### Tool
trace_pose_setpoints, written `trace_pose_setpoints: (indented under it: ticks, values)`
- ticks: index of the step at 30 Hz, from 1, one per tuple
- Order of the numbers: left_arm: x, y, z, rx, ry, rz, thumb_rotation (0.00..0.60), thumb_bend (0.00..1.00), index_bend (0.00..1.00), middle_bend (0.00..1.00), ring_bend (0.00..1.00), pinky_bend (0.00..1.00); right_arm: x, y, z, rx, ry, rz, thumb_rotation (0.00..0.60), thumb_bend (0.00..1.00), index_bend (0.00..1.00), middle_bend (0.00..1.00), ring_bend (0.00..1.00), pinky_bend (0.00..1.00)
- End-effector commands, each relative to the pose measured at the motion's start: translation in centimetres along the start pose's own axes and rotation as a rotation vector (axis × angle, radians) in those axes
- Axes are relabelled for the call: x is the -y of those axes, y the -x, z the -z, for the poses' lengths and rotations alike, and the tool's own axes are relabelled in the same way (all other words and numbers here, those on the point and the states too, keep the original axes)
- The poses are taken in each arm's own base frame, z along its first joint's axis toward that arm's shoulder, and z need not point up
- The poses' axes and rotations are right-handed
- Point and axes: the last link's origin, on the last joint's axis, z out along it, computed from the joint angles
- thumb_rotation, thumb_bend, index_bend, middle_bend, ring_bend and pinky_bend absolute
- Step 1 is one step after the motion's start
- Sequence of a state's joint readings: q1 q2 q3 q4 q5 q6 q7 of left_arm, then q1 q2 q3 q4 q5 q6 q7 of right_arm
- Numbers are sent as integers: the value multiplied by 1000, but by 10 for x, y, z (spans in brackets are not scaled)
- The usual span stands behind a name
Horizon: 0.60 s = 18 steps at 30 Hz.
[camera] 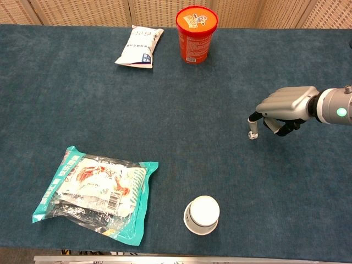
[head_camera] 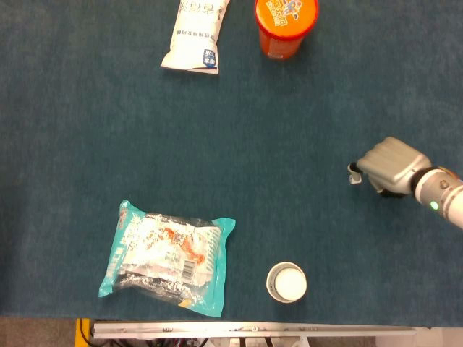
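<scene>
Right hand (camera: pixel 286 107) low over blue cloth (camera: pixel 165 110) at right edge, knuckles up, fingers curled downward w/ small white die (camera: pixel 252 135) touching one fingertip, lying on cloth. Forearm stretching out to right, roughly level. White cup (camera: pixel 202 214) upside down near front edge, well apart from hand.

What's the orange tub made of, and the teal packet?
The orange tub looks like printed paper or thin plastic, smooth with a rolled rim. The teal packet looks like glossy plastic film: it crinkles, glints, and shows its contents through a clear part.
</scene>
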<state>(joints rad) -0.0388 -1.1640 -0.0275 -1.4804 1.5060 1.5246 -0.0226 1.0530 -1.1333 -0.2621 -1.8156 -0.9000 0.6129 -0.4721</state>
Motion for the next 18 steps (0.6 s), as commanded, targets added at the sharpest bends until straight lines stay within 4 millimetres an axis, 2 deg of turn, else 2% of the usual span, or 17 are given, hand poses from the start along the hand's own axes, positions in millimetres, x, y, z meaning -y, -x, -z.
trace_pose_setpoints:
  ticks: [1, 18]
  values:
    - [-1, 0, 0, 0, 1, 0, 600, 458, 457, 529, 352, 456, -2, 1, 3, -3, 12, -7, 600, 1000, 356, 971, 948, 1000]
    - [2, 0, 1, 4, -5, -1, 600, 459, 457, 529, 352, 456, -8, -1, -7, -29, 38, -7, 600, 1000, 356, 971, 948, 1000]
